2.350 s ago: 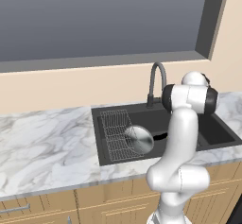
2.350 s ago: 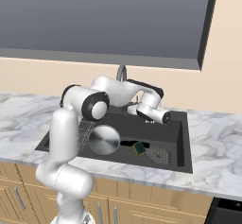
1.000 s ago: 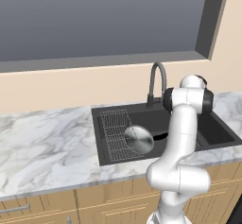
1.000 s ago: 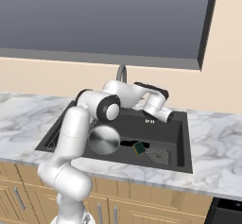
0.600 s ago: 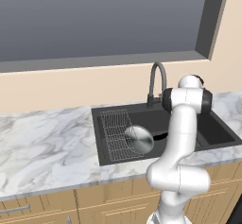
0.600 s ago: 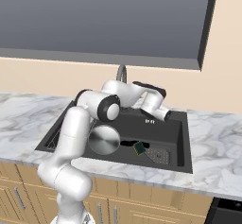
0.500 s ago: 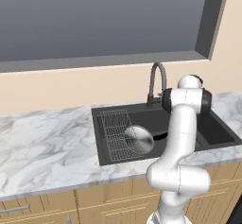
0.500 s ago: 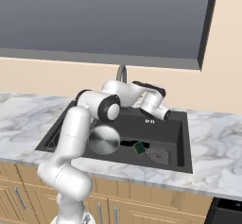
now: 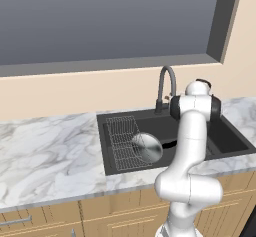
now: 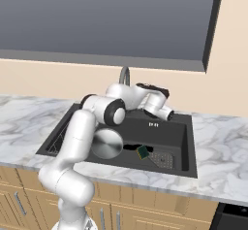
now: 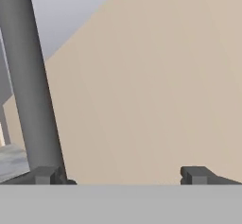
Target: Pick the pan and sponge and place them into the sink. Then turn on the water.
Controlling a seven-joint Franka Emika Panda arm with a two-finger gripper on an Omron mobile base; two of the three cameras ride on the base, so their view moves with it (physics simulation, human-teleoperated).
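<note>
My two-finger pincer (image 11: 123,175) stands wide open and holds nothing; its one dark fingertip (image 11: 47,175) is just beside the dark grey faucet neck (image 11: 28,76), before the beige wall (image 11: 151,86). The white marble counter (image 9: 45,151) lies under a large grey window (image 9: 100,16). The large dark grey recessed sink (image 10: 174,127) contains the round shiny metal pan (image 10: 107,144) on the left and the small yellow-green sponge (image 10: 142,152) just right of it.

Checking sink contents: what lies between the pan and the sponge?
In the right base view, the pan's black handle spans from the pan to the sponge.
</note>
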